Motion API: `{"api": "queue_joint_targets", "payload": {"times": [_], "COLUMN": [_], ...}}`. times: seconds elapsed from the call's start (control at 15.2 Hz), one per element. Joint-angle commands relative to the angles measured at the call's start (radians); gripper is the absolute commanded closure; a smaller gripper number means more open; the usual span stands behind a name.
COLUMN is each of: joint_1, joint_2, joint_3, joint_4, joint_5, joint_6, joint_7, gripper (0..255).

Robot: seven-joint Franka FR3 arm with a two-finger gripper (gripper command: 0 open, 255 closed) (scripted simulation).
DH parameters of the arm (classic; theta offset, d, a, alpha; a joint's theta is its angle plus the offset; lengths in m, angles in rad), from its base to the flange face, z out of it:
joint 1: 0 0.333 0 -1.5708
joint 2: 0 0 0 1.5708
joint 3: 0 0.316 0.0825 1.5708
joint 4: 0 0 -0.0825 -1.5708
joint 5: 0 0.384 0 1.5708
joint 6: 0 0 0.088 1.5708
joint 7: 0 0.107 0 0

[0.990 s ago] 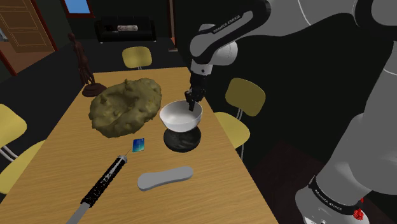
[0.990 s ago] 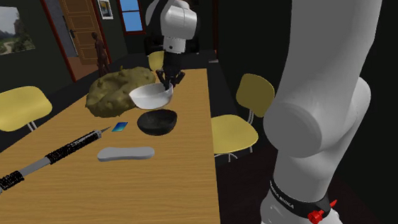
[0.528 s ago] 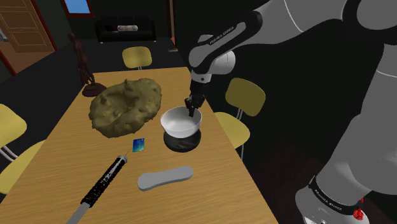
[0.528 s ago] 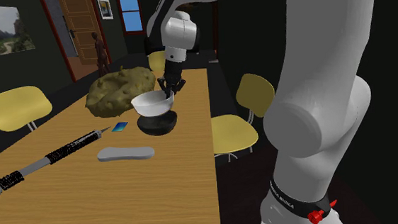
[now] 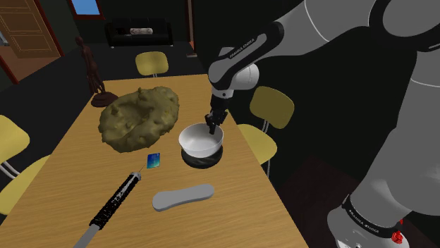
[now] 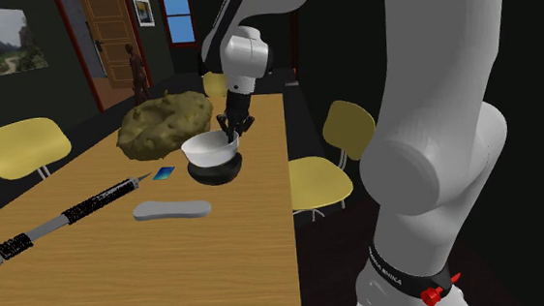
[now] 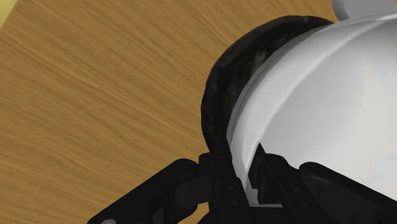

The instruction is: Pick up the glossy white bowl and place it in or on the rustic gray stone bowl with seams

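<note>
One claw is pinching the rim of the single white bowl, one finger inside and one outside. That bowl is held just over the one dark rough bowl on the wooden worktop. Lying nearby are one lumpy olive mass, one blue card, one long black-handled tool and one flat grey piece.
</note>
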Motion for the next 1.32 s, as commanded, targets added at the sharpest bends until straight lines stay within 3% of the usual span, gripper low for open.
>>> {"api": "queue_joint_targets", "payload": {"times": [0.0, 0.2, 0.26, 0.59, 0.86, 1.25], "joint_1": [0.000, 0.000, 0.000, 0.000, -0.012, -0.012], "joint_2": [0.000, 0.000, 0.000, 0.000, -0.075, -0.075], "joint_3": [0.000, 0.000, 0.000, 0.000, -0.018, -0.018], "joint_4": [0.000, 0.000, 0.000, 0.000, 0.033, 0.033], "joint_5": [0.000, 0.000, 0.000, 0.000, -0.033, -0.033], "joint_6": [0.001, 0.001, 0.001, 0.001, -0.108, -0.108], "joint_7": [0.000, 0.000, 0.000, 0.000, 0.020, 0.020], "gripper": [255, 255, 0, 0, 0, 0]}}
